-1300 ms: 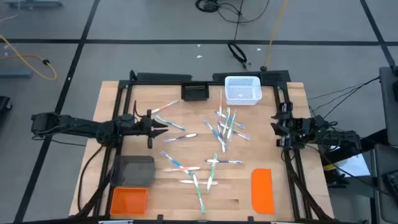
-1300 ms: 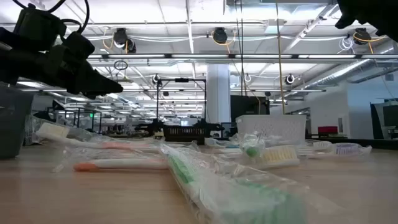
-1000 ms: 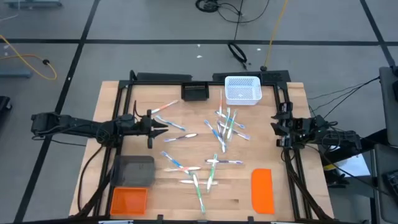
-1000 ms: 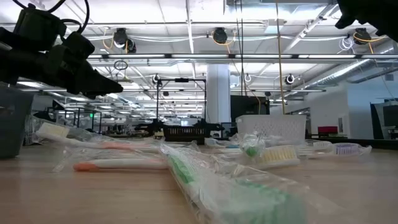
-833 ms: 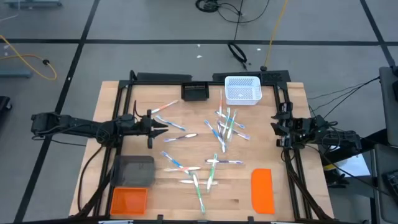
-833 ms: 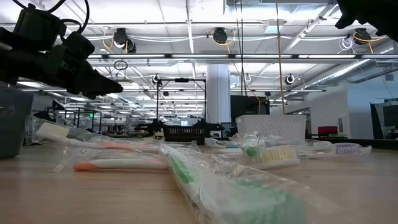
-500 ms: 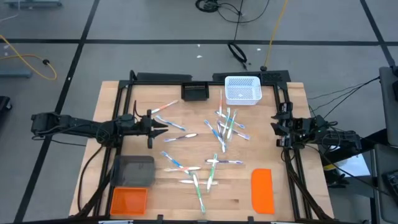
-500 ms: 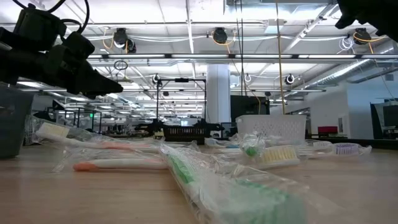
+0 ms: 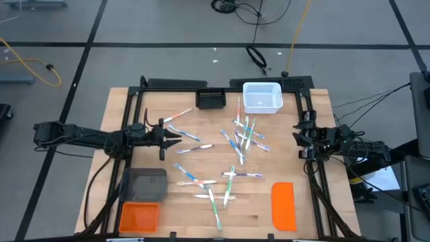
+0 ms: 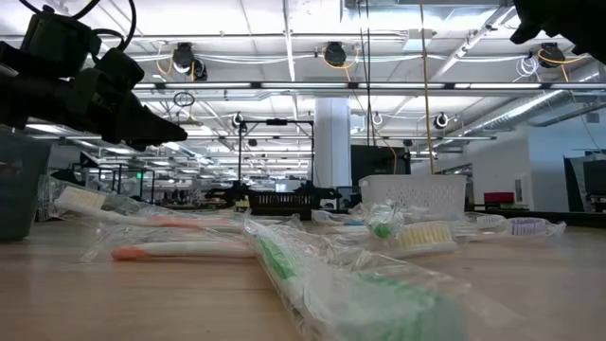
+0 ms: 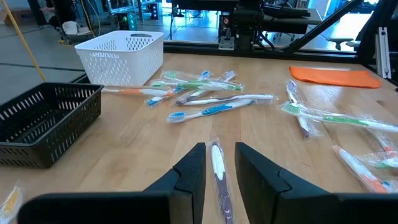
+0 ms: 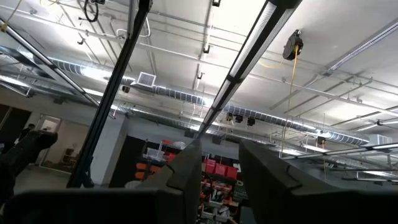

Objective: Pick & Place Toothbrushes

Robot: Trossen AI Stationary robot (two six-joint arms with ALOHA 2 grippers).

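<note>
Now I'm hovering the left gripper (image 11: pixel 217 167), fingers slightly apart, over light, slippery wrapped toothbrushes (image 9: pixel 242 134) (grab mid-handle).

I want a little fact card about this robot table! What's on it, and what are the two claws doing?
toothbrushes: scattered loose across the middle of the wooden table, none held
white basket: far edge
black basket: beside the white one
orange lid: flat, near right corner
orange bin: near left corner
grey bin: just behind the orange bin
left gripper: open, over a wrapped toothbrush
right gripper: at the right edge, open, empty
</note>
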